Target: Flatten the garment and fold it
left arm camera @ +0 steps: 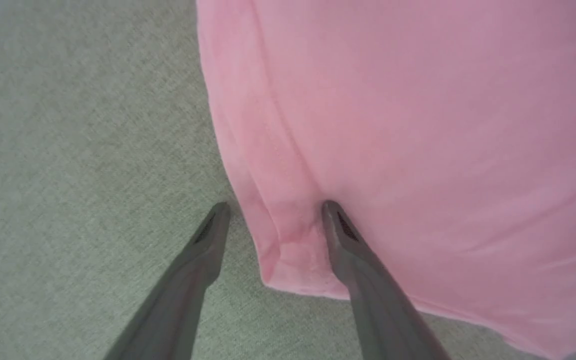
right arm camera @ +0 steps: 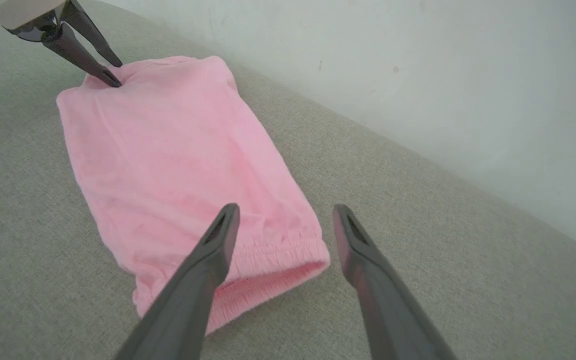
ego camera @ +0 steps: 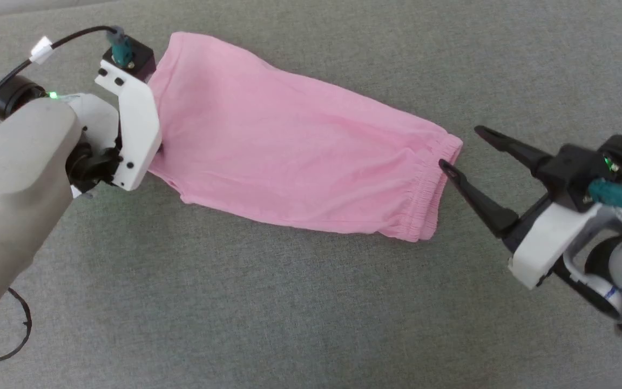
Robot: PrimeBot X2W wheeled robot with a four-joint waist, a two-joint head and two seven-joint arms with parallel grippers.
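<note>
A: How is the left gripper [left arm camera: 273, 207] set?

B: It is spread wide and nothing is held in it. One finger [left arm camera: 340, 230] is pressed onto the pink cloth just inside the hem corner [left arm camera: 293, 270]. The other is planted on the grey woven surface [left arm camera: 68, 150] just outside that edge. The edge is thus straddled, probably so that the corner can be pinched once the jaws are shut.

A: And where is the garment [ego camera: 289, 146] found?

B: It is laid flat on the surface, stretched from the left gripper across to the right gripper [ego camera: 461, 146]. It appears to be doubled over lengthwise already, and few wrinkles are seen, so the flattening is judged largely done.

A: How is the right gripper placed?

B: It is likewise fully opened and empty. It is held just beyond the gathered waistband [ego camera: 430, 200], with the fingertips pointed at that end and the nearer tip at the band's corner. The cloth is not touched. Both ends are likely covered so that one can be carried over to the other. Thin cloth may slip if only one layer is caught.
</note>
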